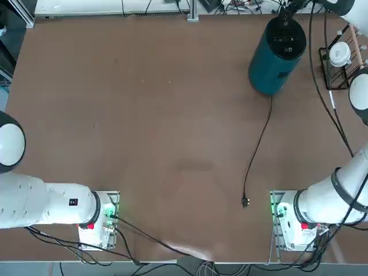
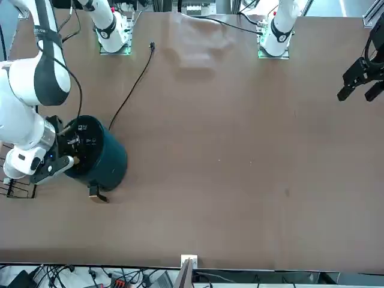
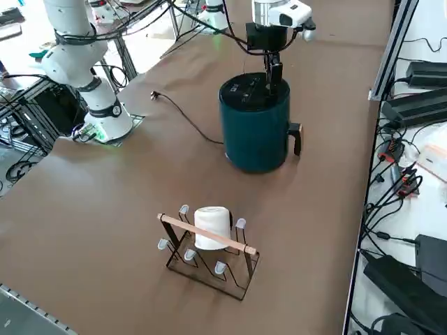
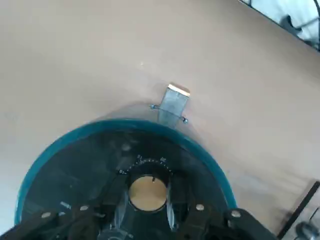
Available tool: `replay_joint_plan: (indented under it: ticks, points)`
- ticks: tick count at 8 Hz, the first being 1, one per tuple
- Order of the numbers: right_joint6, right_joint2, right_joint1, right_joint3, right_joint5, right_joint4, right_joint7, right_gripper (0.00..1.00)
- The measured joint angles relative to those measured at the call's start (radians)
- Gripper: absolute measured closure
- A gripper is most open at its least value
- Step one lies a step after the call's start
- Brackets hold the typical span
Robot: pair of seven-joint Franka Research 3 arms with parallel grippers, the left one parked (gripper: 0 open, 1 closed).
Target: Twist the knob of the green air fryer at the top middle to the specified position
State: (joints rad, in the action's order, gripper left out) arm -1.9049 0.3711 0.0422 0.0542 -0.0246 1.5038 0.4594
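The green air fryer (image 1: 275, 57) stands upright at the far right of the table, a dark teal cylinder (image 3: 255, 132) with a black round top panel (image 4: 85, 170). Its small tan knob (image 4: 147, 193) sits near the panel's rim, ringed by white marks. My right gripper (image 4: 148, 200) comes down from above onto the panel (image 3: 274, 75) and is shut on the knob, one black finger (image 4: 116, 202) on each side of it. In the top view the gripper (image 1: 286, 22) covers the knob. The front view shows the gripper (image 2: 67, 155) at the panel's edge.
A black wire rack (image 3: 209, 246) holding a white mug stands close beside the fryer (image 1: 340, 56). The fryer's thin black cord (image 1: 260, 141) trails across the table to a loose plug (image 1: 245, 201). A handle (image 3: 296, 138) juts from the fryer's side. The table edge lies just behind the fryer.
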Motion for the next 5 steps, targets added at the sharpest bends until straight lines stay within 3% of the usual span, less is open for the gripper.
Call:
replay_joint_plan:
  ticks: [5]
  points:
    - [0.003,0.000,0.003,0.005,-0.028,0.000,0.272,0.55]
